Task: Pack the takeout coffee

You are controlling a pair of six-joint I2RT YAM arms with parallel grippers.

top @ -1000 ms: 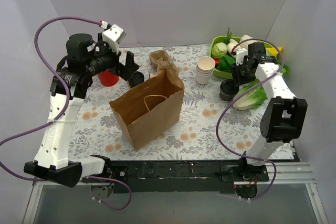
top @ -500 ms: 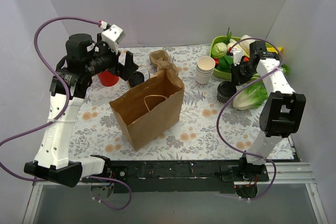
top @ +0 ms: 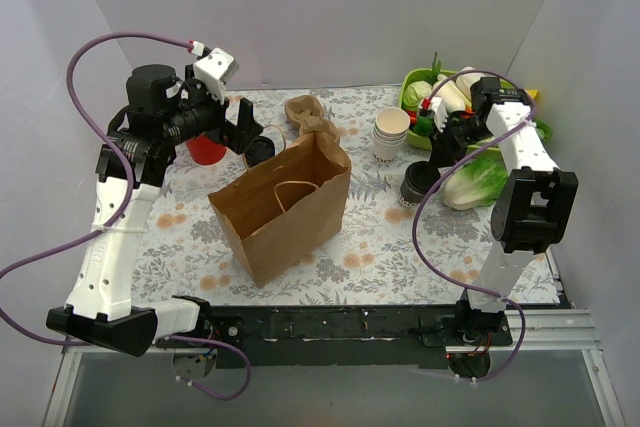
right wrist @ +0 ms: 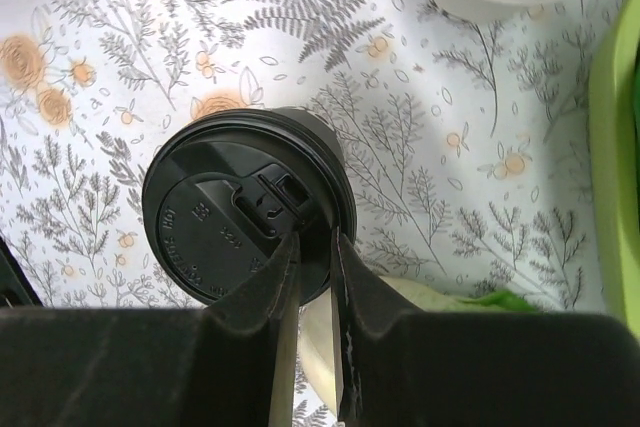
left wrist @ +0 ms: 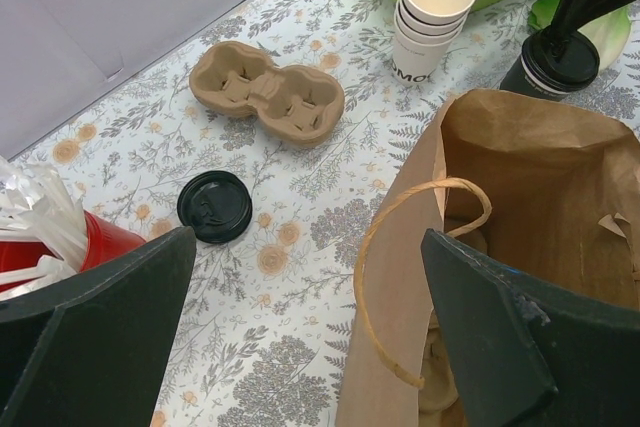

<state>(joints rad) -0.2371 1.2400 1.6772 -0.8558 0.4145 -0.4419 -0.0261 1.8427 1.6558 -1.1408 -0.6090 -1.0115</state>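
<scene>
The right jaws (right wrist: 312, 245) are clenched on the lid rim of the upright coffee cup (top: 414, 183), at its 1 o'clock edge. The pulp carrier (top: 309, 115) lies at its 10 o'clock across the counter (top: 380, 239), closer to the released left jaws (left wrist: 305, 247)
</scene>
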